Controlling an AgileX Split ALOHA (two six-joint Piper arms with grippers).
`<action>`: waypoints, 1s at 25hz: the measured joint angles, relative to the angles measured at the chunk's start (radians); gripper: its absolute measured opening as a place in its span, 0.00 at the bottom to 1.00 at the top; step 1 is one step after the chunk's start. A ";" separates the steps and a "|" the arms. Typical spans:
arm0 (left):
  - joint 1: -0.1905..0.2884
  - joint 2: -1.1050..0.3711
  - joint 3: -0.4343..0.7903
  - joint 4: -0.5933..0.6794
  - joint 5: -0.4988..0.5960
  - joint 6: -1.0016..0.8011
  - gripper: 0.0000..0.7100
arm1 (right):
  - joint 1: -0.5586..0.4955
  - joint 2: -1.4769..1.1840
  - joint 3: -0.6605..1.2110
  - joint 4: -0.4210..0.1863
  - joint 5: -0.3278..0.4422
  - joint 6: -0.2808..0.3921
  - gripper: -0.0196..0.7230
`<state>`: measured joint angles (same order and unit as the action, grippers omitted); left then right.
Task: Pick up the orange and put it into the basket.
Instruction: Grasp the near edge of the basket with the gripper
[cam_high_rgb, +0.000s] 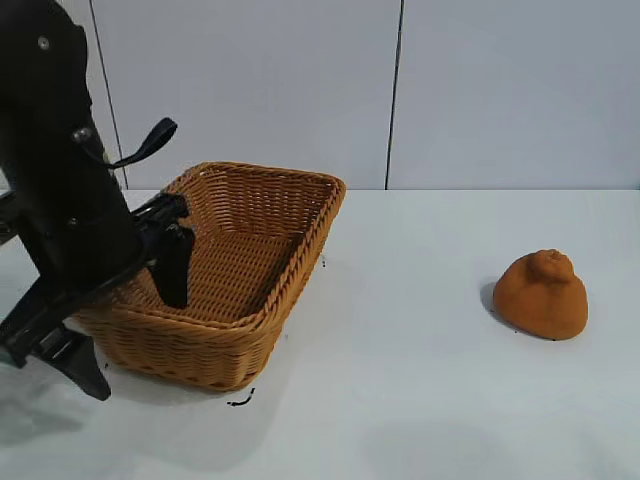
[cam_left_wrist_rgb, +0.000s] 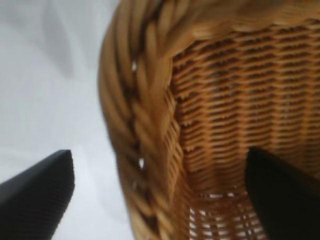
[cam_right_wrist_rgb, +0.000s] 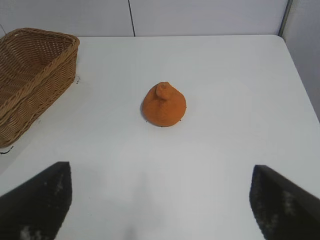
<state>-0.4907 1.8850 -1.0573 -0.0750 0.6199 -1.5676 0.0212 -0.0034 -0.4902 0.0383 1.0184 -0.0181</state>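
Here we see our left gripper (cam_high_rgb: 135, 320) pointing steeply down at the near left corner of the basket (cam_high_rgb: 300, 262), its jaws spread wide and holding nothing. One finger (cam_high_rgb: 172, 262) hangs inside the basket, just within the braided rim, and the other finger (cam_high_rgb: 82, 365) hangs outside the wall, over the table (cam_high_rgb: 400, 400). In the left wrist view the rim (cam_left_wrist_rgb: 145, 125) runs between the two fingertips, so our jaws straddle the basket wall; we cannot tell whether either finger touches the wicker. On the inner side, the woven wall and floor of the basket lie close ahead of the finger; on the outer side there is bare white table.

The orange (cam_high_rgb: 542, 294) sits on the table well apart from our left gripper, far off on the other side of the basket, with a wide strip of open table between it and the basket's right rim. It stands upright on its flat base, bump on top, not in the basket.

Our right gripper (cam_right_wrist_rgb: 160, 200) is also released, jaws wide, and it grasps nothing. The orange (cam_right_wrist_rgb: 164, 105) lies ahead of it, centred between its fingers but well short of them, with clear table all around. The basket (cam_right_wrist_rgb: 30, 75) stands off to one side of this gripper, its nearest corner well apart from the orange. The far table edge meets the grey wall (cam_high_rgb: 500, 90) behind both.
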 joint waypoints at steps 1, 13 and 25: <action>0.000 0.008 0.000 0.000 -0.003 0.000 0.93 | 0.000 0.000 0.000 0.000 0.000 0.000 0.92; 0.000 0.011 0.000 0.000 -0.002 -0.049 0.66 | 0.000 0.000 0.000 0.000 0.000 0.000 0.92; 0.000 0.011 -0.001 0.001 0.008 -0.098 0.13 | 0.000 0.000 0.000 0.000 0.000 0.000 0.92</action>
<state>-0.4907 1.8964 -1.0581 -0.0738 0.6278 -1.6657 0.0212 -0.0034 -0.4902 0.0383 1.0184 -0.0181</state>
